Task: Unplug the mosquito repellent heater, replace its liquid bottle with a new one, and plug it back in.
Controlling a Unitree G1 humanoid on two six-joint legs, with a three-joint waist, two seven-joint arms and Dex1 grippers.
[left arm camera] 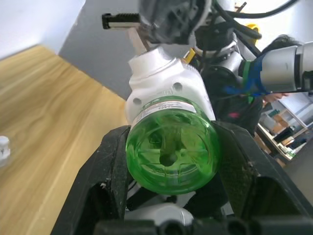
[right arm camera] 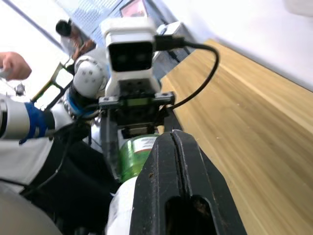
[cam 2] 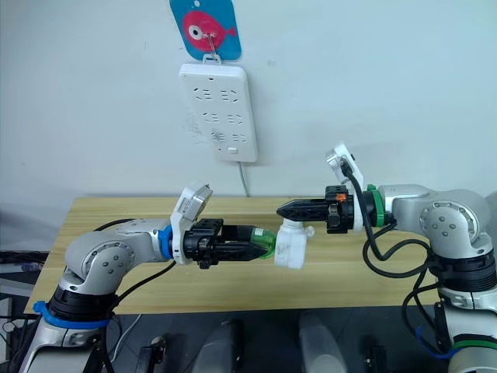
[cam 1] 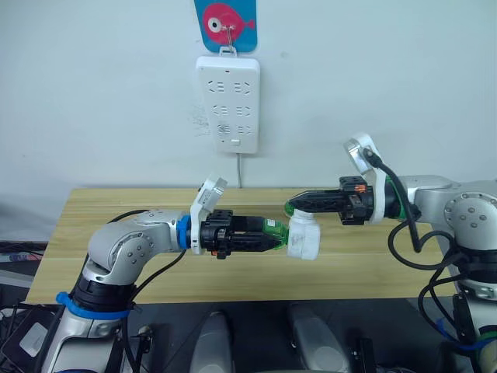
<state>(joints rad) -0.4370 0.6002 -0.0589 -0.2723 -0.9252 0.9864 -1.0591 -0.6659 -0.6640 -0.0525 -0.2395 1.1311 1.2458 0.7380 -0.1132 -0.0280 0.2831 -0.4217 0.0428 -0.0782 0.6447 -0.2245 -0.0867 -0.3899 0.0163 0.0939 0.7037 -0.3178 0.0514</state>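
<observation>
Left eye view: The mosquito repellent heater (cam 1: pixel 304 238), a small white rounded unit, is held in the air above the wooden table (cam 1: pixel 116 233), between the two arms. The left gripper (cam 1: pixel 273 238) is clamped on the green liquid bottle (cam 1: pixel 273 231), which is joined to the heater's left side. The right gripper (cam 1: pixel 293 205) is seen at the heater's upper edge, its black fingers drawn together to a point. A white power strip (cam 1: pixel 227 104) is hung on the wall behind, below a blue card with a pink fish (cam 1: pixel 226 23); its cord runs down behind the table.

Right eye view: The same arrangement is shown. The heater (cam 2: pixel 291 243) is suspended over the table's middle, the bottle (cam 2: pixel 264 241) being gripped from the left and the right gripper's tip (cam 2: pixel 283 209) resting at the heater's top.

Left wrist view: The round green base of the bottle (left arm camera: pixel 172 147) is seen end-on, seated between the two black fingers (left arm camera: pixel 105 181), which press on either side. The white heater body (left arm camera: pixel 164 83) lies just beyond it. A small white object (left arm camera: pixel 4 147) is seen on the table; what it is cannot be told.

Right wrist view: The right gripper's fingers (right arm camera: pixel 166 171) are pressed together with no gap visible. Beyond them the bottle (right arm camera: pixel 133 156) and the left wrist camera (right arm camera: pixel 131 54) are seen.
</observation>
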